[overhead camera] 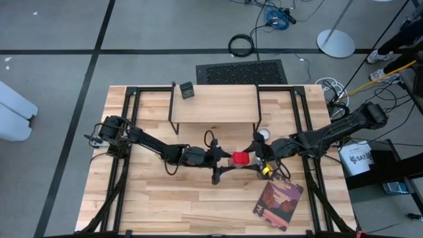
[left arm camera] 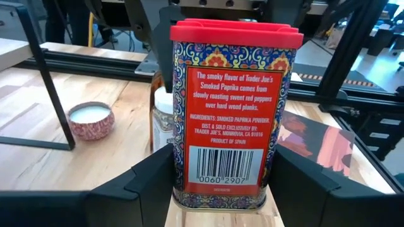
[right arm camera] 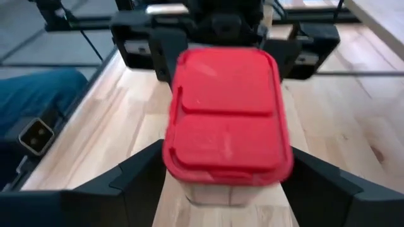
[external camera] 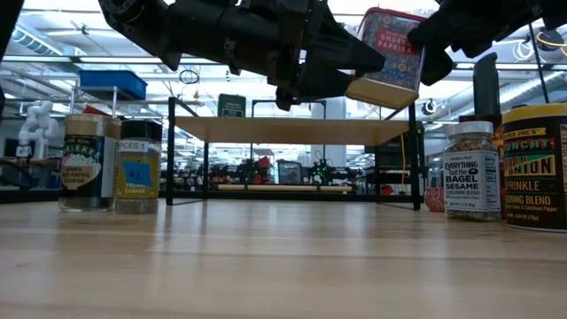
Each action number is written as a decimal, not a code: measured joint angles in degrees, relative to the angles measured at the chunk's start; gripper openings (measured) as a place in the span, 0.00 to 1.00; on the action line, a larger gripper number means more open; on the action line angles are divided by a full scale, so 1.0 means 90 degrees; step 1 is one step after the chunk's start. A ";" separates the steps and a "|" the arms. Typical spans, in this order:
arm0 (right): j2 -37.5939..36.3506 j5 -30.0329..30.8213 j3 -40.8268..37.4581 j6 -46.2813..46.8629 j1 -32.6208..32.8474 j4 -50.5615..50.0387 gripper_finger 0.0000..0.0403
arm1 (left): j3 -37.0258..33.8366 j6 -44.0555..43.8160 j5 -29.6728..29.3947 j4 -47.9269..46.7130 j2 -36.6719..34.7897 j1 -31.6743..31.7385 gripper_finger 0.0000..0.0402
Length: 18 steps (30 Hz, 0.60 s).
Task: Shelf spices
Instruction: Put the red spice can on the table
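Paprika tin (left arm camera: 235, 113) aloft — left gripper (left arm camera: 218, 189) clamping, right gripper (right arm camera: 221, 183) flanking lid.

Red-lidded paprika tin (left arm camera: 230, 113) aloft before shelf (overhead camera: 215, 104).

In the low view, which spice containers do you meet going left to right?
Tan-topped jar → black-topped jar with blue-and-yellow label → red-lidded paprika tin, held up in the air → bagel sesame jar → yellow-topped onion sprinkle jar.

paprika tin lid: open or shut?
Shut. The paprika tin's red lid sits flush on top in both wrist views, flap flat, no gap showing.
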 joint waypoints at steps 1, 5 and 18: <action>-0.0024 0.0000 0.0060 0.0000 0.0000 -0.0191 0.69 | 0.0000 -0.0002 0.0020 0.0000 0.0000 -0.0003 0.57; -0.0053 -0.0087 0.0482 0.0000 0.0000 -0.0954 0.69 | 0.0000 -0.0002 0.0038 0.0002 0.0000 -0.0049 0.57; -0.0053 -0.0399 0.1494 0.0343 -0.0005 -0.2517 0.69 | 0.0000 0.0005 0.0048 -0.0009 0.0000 -0.0120 0.57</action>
